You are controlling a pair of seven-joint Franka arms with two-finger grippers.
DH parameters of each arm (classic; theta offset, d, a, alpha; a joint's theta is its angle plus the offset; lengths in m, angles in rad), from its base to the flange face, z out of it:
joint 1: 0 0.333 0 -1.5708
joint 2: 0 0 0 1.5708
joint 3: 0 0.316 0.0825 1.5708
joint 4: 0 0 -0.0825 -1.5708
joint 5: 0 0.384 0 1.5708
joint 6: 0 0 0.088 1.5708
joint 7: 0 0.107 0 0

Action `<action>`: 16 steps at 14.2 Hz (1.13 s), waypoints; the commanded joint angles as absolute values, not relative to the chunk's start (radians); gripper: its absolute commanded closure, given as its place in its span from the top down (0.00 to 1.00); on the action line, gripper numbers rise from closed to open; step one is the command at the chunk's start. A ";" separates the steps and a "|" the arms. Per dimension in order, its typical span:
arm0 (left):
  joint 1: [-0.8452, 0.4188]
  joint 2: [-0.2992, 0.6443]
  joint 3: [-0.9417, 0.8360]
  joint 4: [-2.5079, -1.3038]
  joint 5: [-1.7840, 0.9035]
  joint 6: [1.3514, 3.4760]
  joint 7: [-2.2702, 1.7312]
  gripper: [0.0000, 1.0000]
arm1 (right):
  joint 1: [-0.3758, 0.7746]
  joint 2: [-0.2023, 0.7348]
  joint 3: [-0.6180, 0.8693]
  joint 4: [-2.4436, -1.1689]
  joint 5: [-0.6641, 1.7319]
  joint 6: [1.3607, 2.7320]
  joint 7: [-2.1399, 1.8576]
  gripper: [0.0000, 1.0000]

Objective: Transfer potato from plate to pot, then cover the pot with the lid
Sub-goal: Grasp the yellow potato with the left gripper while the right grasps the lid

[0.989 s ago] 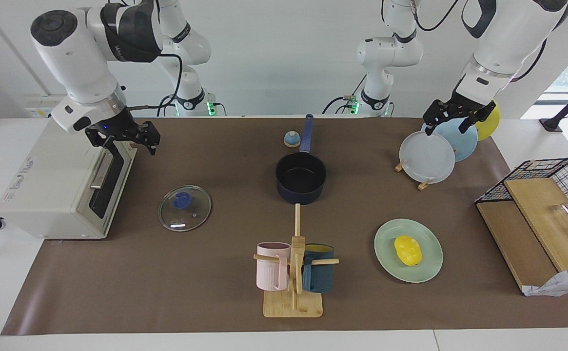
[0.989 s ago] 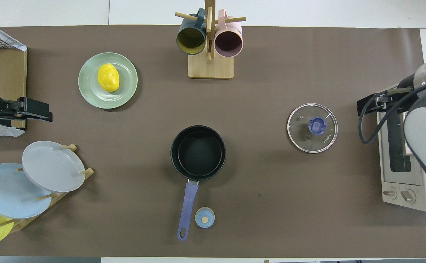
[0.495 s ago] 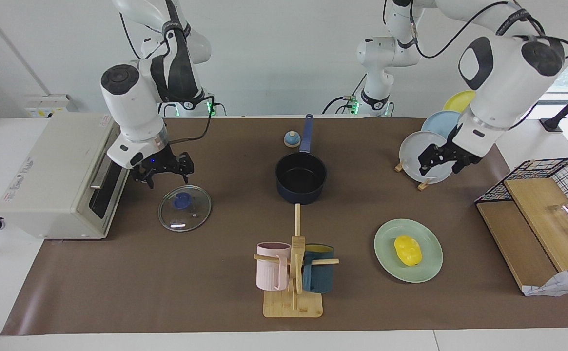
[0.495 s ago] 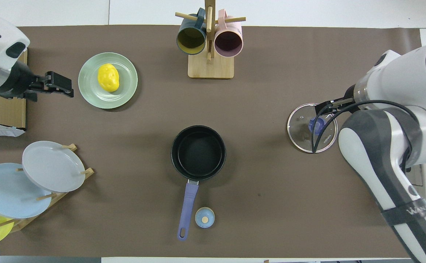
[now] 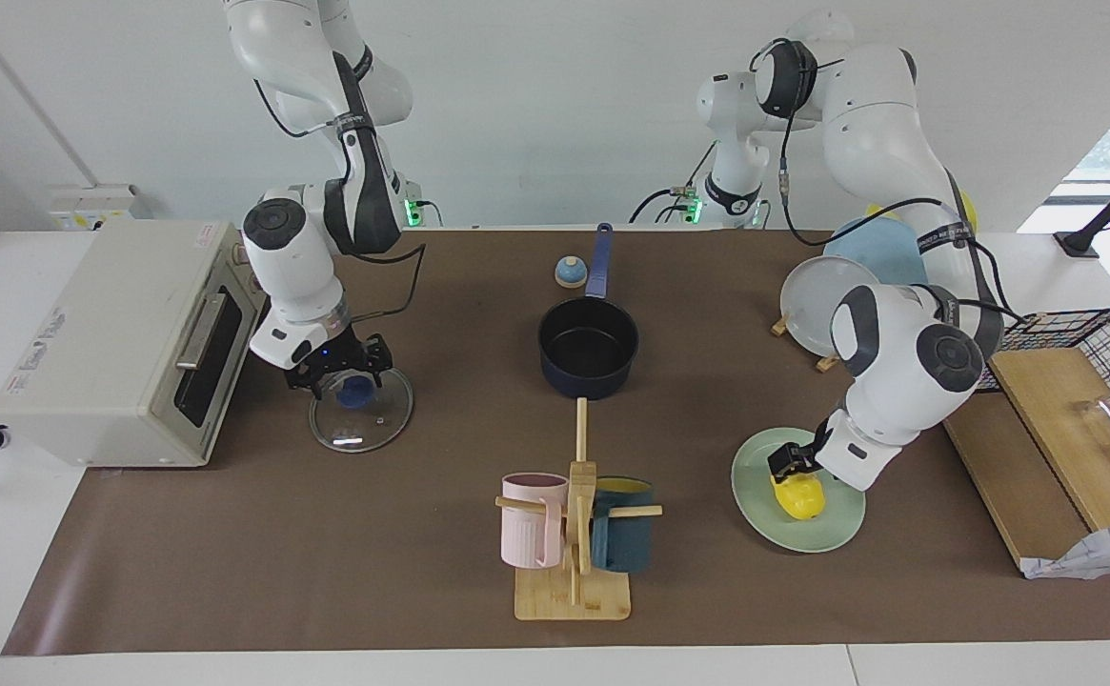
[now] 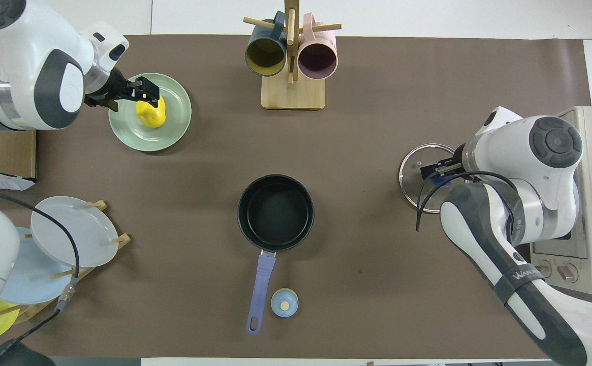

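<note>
Down at the right arm's end of the table, the right gripper hangs low over the lid, its jaws spread either side of the blue knob and not yet closed on it. The lid lies flat on the mat just beside the toaster oven. That arm's best play, by the look of it, is to wait there, since the lid goes on last. At mid-table the pot sits empty, its handle pointing toward the robots and its mouth unobstructed. Toward the left arm's end comes the step in hand. The left gripper is right down on the potato, which rests on the plate, farther from the robots than the pot. Whether that gripper is apart or already pinching cannot be told. The potato looks glossy and lumpy, so a grip across its narrow middle should serve best. A straight lift clear of the rim and a release low over the pot would keep it from bouncing out.
</note>
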State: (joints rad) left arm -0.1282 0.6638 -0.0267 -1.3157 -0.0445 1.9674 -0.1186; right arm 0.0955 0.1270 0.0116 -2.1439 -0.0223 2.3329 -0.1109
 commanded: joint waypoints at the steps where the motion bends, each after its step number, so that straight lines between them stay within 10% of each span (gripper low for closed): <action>1: -0.141 0.657 -0.014 -1.339 -0.009 2.025 -0.130 1.00 | 0.081 0.126 0.018 -2.175 0.000 2.355 -0.138 1.00; 7: -0.144 0.632 -0.012 -1.433 -0.006 2.089 -0.146 0.92 | 0.084 0.124 0.018 -2.191 0.000 2.384 -0.141 0.99; 8: -0.144 0.632 -0.012 -1.431 -0.006 2.091 -0.146 0.76 | 0.084 0.126 0.018 -2.191 0.000 2.393 -0.141 0.96; 10: -0.144 0.632 -0.012 -1.431 -0.003 2.094 -0.146 0.06 | 0.086 0.126 0.018 -2.192 0.000 2.398 -0.140 0.96; 16: -0.170 0.449 -0.021 -1.393 -0.018 1.923 -0.179 0.00 | 0.091 0.178 0.018 -2.184 0.000 2.441 -0.143 0.96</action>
State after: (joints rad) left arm -0.1480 0.5941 -0.0285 -1.3534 -0.0248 2.0203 -0.1415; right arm 0.0985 0.1785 0.0136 -2.1790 -0.0223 2.4271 -0.1110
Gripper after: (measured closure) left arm 0.344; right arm 0.035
